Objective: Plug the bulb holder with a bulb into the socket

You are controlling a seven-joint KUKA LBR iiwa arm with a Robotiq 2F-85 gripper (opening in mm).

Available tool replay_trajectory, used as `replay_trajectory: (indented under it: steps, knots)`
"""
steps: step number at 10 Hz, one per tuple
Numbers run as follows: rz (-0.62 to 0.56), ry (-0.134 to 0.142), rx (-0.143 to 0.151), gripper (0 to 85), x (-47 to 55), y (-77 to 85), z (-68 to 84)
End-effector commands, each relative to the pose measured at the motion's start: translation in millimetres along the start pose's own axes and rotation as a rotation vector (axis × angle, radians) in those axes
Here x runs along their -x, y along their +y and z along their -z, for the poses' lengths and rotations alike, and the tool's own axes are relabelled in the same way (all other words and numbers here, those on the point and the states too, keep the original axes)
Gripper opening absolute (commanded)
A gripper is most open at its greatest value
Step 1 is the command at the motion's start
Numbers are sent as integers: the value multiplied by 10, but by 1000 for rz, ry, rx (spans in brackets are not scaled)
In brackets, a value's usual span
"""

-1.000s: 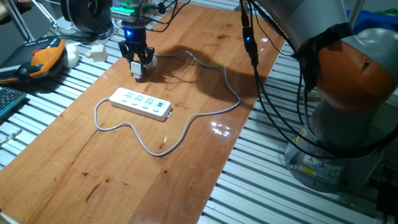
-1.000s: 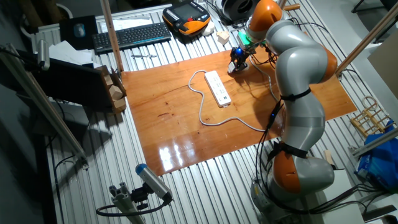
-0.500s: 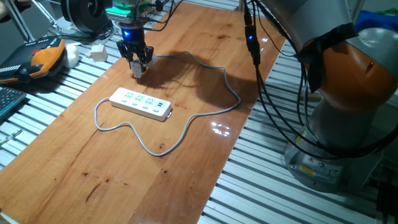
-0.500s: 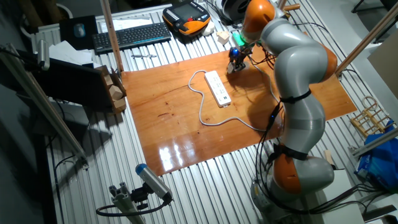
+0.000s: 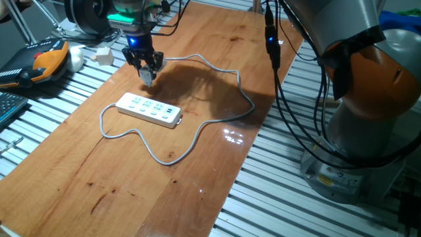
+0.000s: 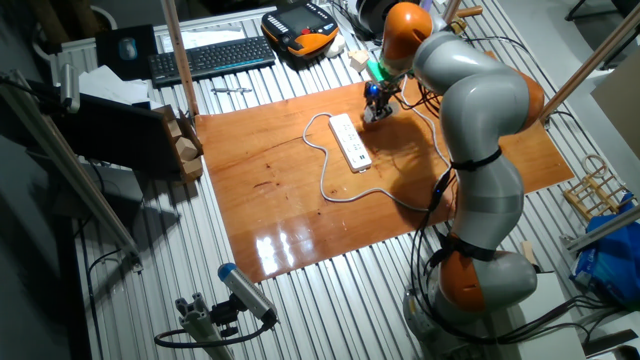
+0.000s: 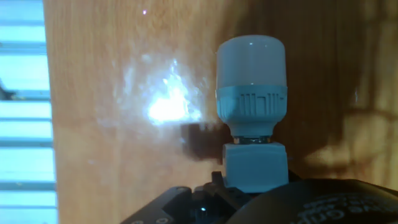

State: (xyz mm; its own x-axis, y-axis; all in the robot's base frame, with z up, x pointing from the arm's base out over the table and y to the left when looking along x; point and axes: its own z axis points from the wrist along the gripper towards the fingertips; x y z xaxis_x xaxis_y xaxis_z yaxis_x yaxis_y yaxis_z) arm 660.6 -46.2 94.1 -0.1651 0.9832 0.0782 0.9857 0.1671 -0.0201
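My gripper hangs just above the wooden table near its far edge, shut on the bulb holder, a small white block that sticks out below the fingers. In the hand view the holder sits at the bottom with the rounded white bulb pointing away from the hand over bare wood. The socket, a long white power strip, lies flat a short way in front of the gripper, with its pale cable looping across the table. From the other side the gripper is just beyond the strip.
Off the table's far edge lie a whitish cube, an orange pendant and a keyboard. Wooden blocks stand by one table edge. The arm's orange base and hanging black cables flank the other side.
The gripper, still holding the bulb holder, has shifted a little toward the power strip, and the arm's upper links have swung along with it.
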Motion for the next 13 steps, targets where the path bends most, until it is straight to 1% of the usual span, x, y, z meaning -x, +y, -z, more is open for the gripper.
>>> replay_trajectory:
  steps: [1, 2, 3, 5, 8, 13]
  knots:
    - [38, -7, -7, 0, 17, -3, 23]
    - [48, -8, -8, 0, 36, 4, 37]
    - [13, 0, -1, 0, 49, 20, 34]
    - [-48, 6, 11, 0, 55, 33, 29]
    - [-90, -7, 14, 0, 55, 32, 34]
    - [-86, -13, 26, 0, 38, 22, 24]
